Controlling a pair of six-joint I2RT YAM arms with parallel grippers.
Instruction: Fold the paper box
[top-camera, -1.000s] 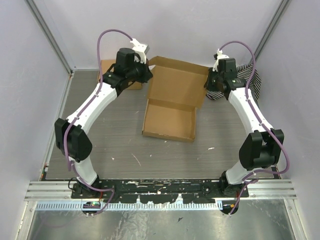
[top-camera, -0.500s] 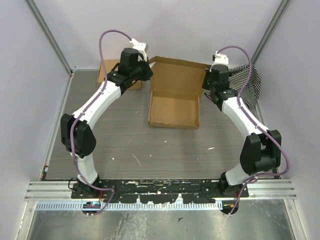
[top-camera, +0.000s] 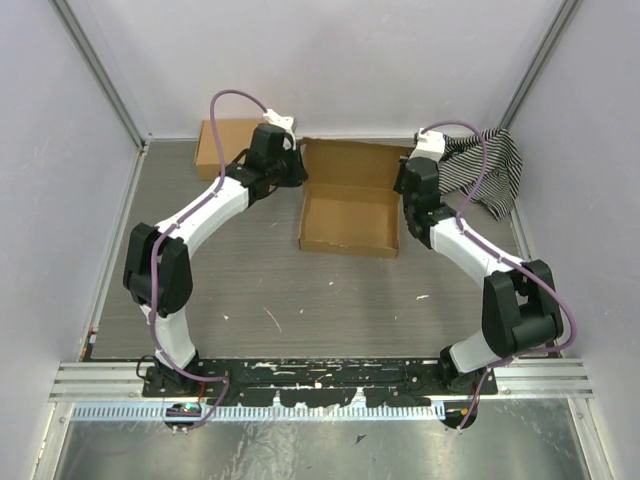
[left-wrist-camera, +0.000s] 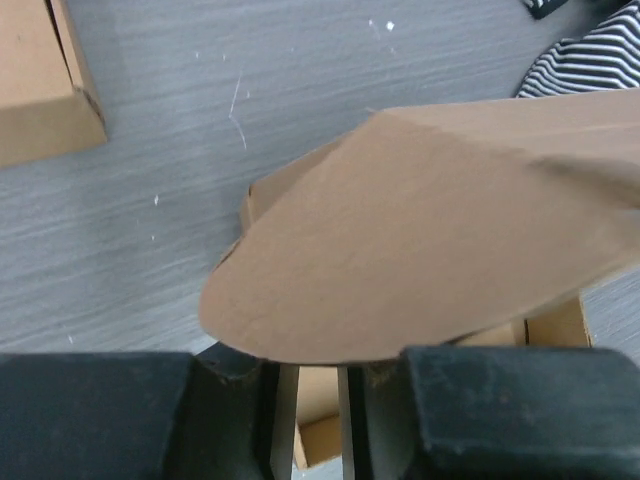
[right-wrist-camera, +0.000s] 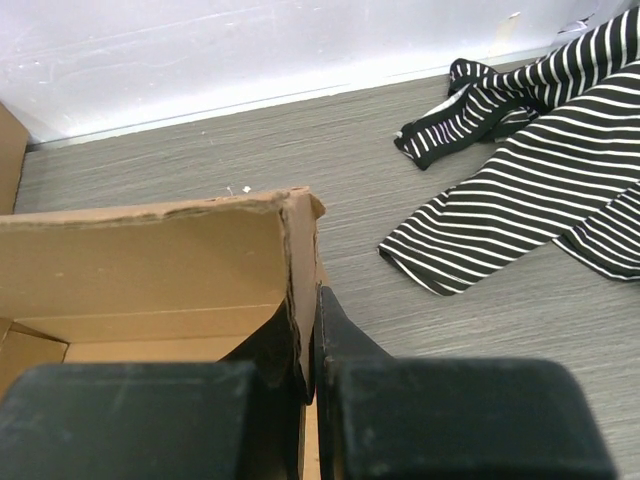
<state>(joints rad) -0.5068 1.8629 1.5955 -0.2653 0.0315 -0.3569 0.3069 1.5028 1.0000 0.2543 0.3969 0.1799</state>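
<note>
The paper box (top-camera: 350, 215) sits mid-table as an open shallow tray, its lid (top-camera: 355, 165) spread behind it. My left gripper (top-camera: 292, 170) is at the lid's left corner. In the left wrist view a rounded brown flap (left-wrist-camera: 420, 230) lies face-on across my fingertips. The left gripper (left-wrist-camera: 308, 365) shows a narrow gap with nothing between the fingers. My right gripper (top-camera: 408, 192) is at the box's right side. In the right wrist view it (right-wrist-camera: 312, 330) is shut on the upright cardboard wall (right-wrist-camera: 300, 260).
A compact brown box (top-camera: 222, 145) stands at the back left and also shows in the left wrist view (left-wrist-camera: 40, 90). A black-and-white striped cloth (top-camera: 490, 170) lies at the back right, close to the right gripper (right-wrist-camera: 530, 170). Walls enclose the table.
The box has turned square to the table and shifted slightly right. My left gripper moved down, and the lid has come lower.
</note>
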